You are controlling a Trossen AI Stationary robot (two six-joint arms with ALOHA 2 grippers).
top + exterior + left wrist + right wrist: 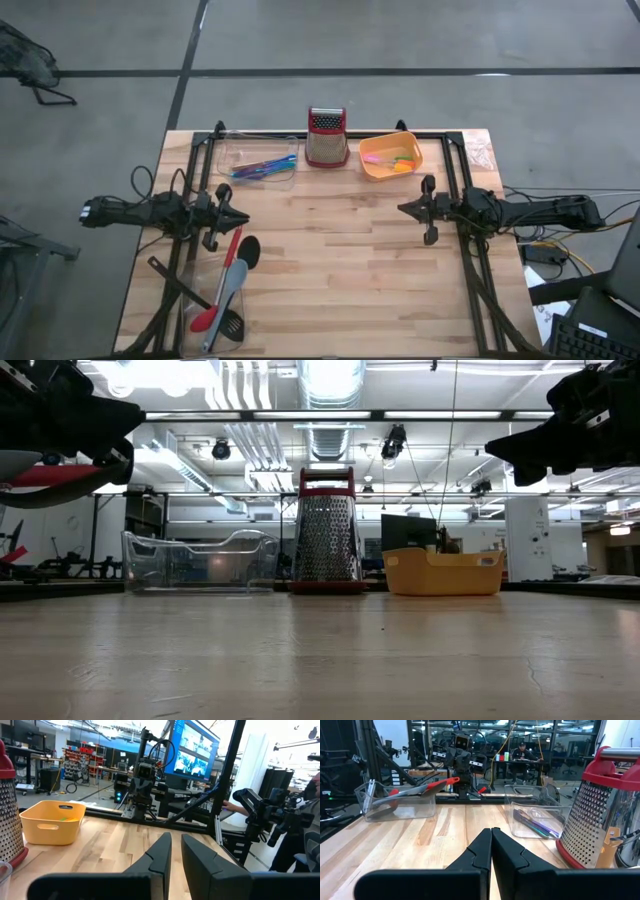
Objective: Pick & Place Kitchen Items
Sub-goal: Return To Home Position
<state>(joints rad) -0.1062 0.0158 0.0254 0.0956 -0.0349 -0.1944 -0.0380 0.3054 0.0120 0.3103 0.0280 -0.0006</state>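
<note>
Red spoon [222, 285], grey spatula [228, 292] and black slotted spoon [232, 326] lie together in a clear tray [400, 802] at the near left. Small multicoloured cutlery [262, 166] lies in a second clear tray [258, 157] at the far edge. My left gripper [243, 217] hovers level above the table's left side, just beyond the utensils, its fingers [162, 851] a narrow gap apart with nothing between them. My right gripper [402, 209] hovers level over the right side, shut and empty, also seen in its wrist view [491, 834].
A steel box grater with a red top [326, 136] stands at the middle of the far edge. An orange tub [391, 156] holding small coloured pieces sits to its right. Bare wood [330, 270] lies between the two arms.
</note>
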